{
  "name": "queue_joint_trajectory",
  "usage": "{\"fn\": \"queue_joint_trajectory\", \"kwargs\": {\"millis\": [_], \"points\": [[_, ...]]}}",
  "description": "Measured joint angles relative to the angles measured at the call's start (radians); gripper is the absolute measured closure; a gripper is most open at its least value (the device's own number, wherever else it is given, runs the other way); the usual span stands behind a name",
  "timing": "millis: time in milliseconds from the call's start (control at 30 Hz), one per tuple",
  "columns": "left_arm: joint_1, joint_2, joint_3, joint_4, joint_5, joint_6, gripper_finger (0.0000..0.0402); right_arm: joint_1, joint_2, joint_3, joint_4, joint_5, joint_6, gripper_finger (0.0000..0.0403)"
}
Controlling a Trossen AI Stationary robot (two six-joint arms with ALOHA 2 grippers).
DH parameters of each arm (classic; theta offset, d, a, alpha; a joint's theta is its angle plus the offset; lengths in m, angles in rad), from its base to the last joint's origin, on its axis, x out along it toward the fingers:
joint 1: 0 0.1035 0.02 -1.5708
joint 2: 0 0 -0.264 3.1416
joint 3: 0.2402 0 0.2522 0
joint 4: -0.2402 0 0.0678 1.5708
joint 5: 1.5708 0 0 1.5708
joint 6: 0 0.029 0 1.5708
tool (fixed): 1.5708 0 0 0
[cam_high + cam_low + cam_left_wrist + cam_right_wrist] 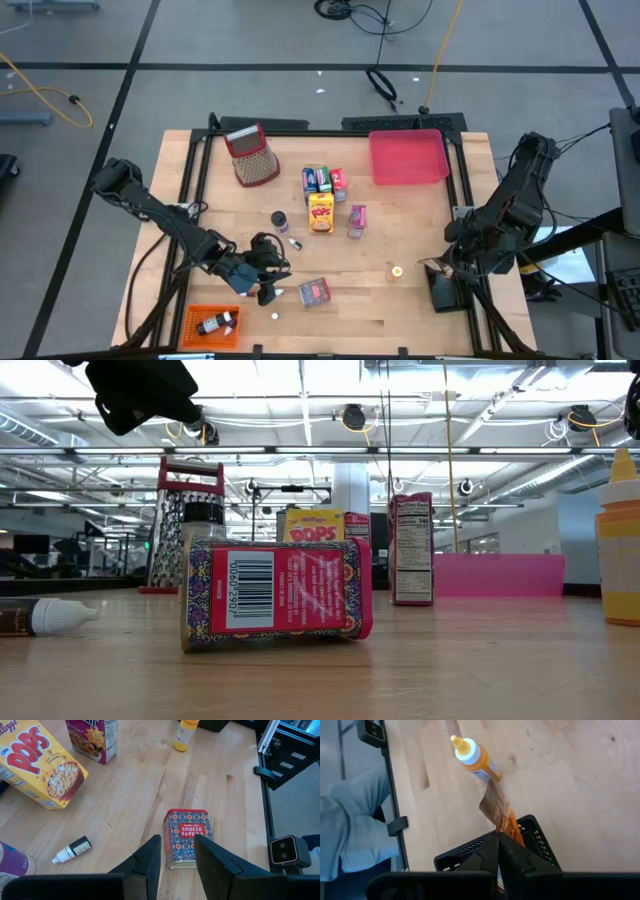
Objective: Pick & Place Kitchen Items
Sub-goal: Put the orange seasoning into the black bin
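Observation:
A red patterned paprika tin (187, 837) lies on its side on the wooden table. My left gripper (176, 840) hovers part open over the table beside it and touches nothing; in the high view the gripper (268, 290) is just left of the tin (315, 291). My right gripper (498, 836) is shut on a brown-orange packet (495, 805) above a black tray (535, 840) at the table's near right (445, 290). A small orange bottle (475, 757) stands on the table beside it. The yellow cereal box (320, 212) stands mid-table. My right gripper pinches one end of the packet (501, 826) between its two shut fingers, coming slanting down from above. The packet sticks out past the fingertips. It is lifted clear over the black tray's corner.
Blue, green and red packets (322, 180) and a pink packet (356, 220) stand by the cereal box. A dark bottle (280, 220) and a small dropper bottle (74, 849) lie nearby. At the far edge are a grater (253, 155) and pink tray (407, 157); near left, an orange tray (212, 322).

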Motion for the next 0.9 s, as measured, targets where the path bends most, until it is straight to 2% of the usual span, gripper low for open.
{"fn": "queue_joint_trajectory", "kwargs": {"millis": [333,600,900], "points": [[0.000,0.000,0.000,0.000,0.000,0.001,0.0282,0.000,0.001,0.000,-0.029,0.017,0.010,0.0403],[0.000,0.000,0.000,-0.001,0.000,0.001,0.0282,0.023,0.000,-0.061,0.028,0.031,0.014,0.0403],[-0.001,0.000,0.000,-0.001,0.000,0.008,0.0282,0.075,-0.008,-0.126,0.022,0.032,0.131,0.0403]]}}
